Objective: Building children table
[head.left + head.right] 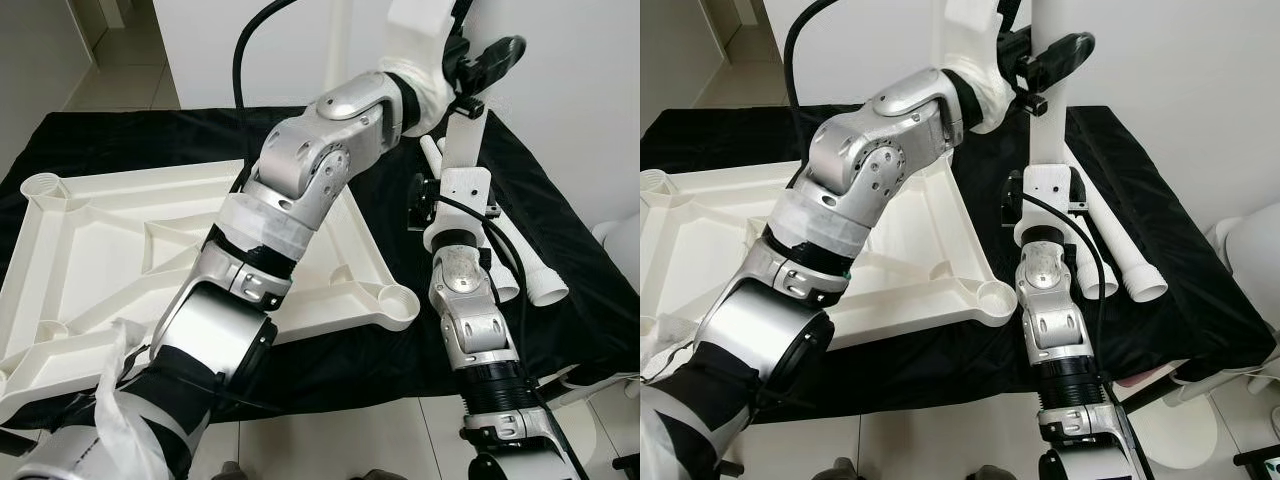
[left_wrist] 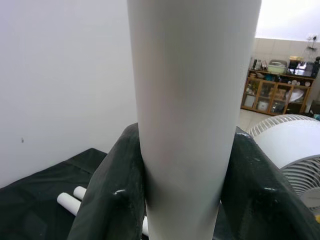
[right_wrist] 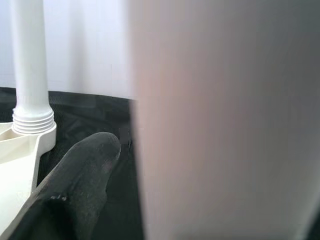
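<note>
Black-draped counter (image 1: 560,250) | upturned tabletop (image 1: 120,250), one leg (image 3: 31,65) screwed in | left tool (image 2: 180,200) clamped on second leg (image 2: 190,100) | right tool (image 3: 75,195) beside it, closure unclear | spare legs (image 1: 530,270) waiting

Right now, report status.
Left gripper shut on upright table leg. Right gripper at the same leg, grip unclear. Tabletop inverted on black cloth; spare legs beside it.

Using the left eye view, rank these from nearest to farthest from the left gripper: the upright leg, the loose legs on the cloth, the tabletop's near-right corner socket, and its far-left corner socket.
1. upright leg, clamped in the left gripper, far right.
2. loose legs, lying on the cloth at right.
3. near-right corner socket, towards the robot.
4. far-left corner socket, across the tabletop.
</note>
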Controlling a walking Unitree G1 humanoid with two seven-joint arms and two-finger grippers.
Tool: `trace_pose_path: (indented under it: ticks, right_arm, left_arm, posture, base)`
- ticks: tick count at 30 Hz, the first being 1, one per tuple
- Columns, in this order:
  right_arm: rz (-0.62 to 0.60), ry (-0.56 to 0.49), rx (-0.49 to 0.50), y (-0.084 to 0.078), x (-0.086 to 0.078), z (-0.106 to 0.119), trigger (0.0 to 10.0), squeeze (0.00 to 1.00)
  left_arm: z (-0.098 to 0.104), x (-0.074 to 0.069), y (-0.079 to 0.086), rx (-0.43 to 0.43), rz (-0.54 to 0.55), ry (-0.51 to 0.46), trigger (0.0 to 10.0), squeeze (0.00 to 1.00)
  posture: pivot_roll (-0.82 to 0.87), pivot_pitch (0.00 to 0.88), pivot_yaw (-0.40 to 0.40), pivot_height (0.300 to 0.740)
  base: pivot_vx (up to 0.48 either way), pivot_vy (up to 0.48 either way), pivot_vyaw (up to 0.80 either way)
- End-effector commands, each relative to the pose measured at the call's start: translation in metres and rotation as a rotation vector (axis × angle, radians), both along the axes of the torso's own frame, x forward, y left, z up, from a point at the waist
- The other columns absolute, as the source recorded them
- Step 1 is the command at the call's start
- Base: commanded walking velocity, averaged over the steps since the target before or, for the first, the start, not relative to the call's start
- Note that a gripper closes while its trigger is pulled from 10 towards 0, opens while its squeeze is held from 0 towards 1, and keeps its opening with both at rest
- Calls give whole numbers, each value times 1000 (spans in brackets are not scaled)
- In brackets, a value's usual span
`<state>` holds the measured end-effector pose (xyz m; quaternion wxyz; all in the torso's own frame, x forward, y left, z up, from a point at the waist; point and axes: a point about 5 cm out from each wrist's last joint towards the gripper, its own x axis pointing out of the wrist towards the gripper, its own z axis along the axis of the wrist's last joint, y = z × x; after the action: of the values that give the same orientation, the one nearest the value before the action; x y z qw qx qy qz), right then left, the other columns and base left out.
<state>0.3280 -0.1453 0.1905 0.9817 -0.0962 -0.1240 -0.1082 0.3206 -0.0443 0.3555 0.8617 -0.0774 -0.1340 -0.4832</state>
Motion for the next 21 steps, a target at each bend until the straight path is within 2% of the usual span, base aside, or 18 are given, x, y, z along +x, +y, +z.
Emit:
trace_pose_path:
  ticks: [1,9,10,13,14,16,17,18,21]
  right_arm:
    - [-1,-1,1,2,1,-1,10000,0]
    - [-6,1,-32,7,1,-4,10000,0]
    - [-7,-8,-41,7,1,-2,4353,0]
    - [-6,-12,-43,7,2,-1,4353,0]
    - [-11,-17,-49,7,3,0,3490,0]
    - [-11,-17,-49,7,3,0,3490,0]
    - [-12,-18,-48,7,3,0,2510,0]
    - [-12,-17,-42,7,3,0,0,0]
    - [-15,-16,-39,7,3,0,0,0]
  left_arm:
    - [8,-1,0,-15,9,-31,10000,0]
    - [10,-3,-1,-23,11,-37,10000,0]
    - [11,-3,-1,-25,10,-40,10000,0]
    - [11,-4,-2,-26,9,-41,10000,0]
    - [11,-4,-2,-26,8,-43,10000,0]
    - [11,-4,-2,-26,8,-43,10000,0]
    - [12,-4,-2,-27,6,-46,10000,0]
    - [12,-5,-2,-29,5,-48,10000,0]
    - [13,-5,-3,-30,5,-50,10000,0]
  posture:
    - [-13,0,-15,740]
    - [-10,0,-31,740]
    - [-9,0,-32,740]
    - [-9,0,-32,740]
    - [-10,0,-33,740]
    - [-10,0,-33,740]
    - [-9,0,-35,740]
    - [-9,0,-35,740]
    - [-9,0,-36,740]
  base:
    - [0,0,0]
    - [0,0,0]
    - [0,0,0]
    - [0,0,0]
    - [0,0,0]
    - [0,0,0]
    - [0,0,0]
    - [0,0,0]
    - [0,0,0]
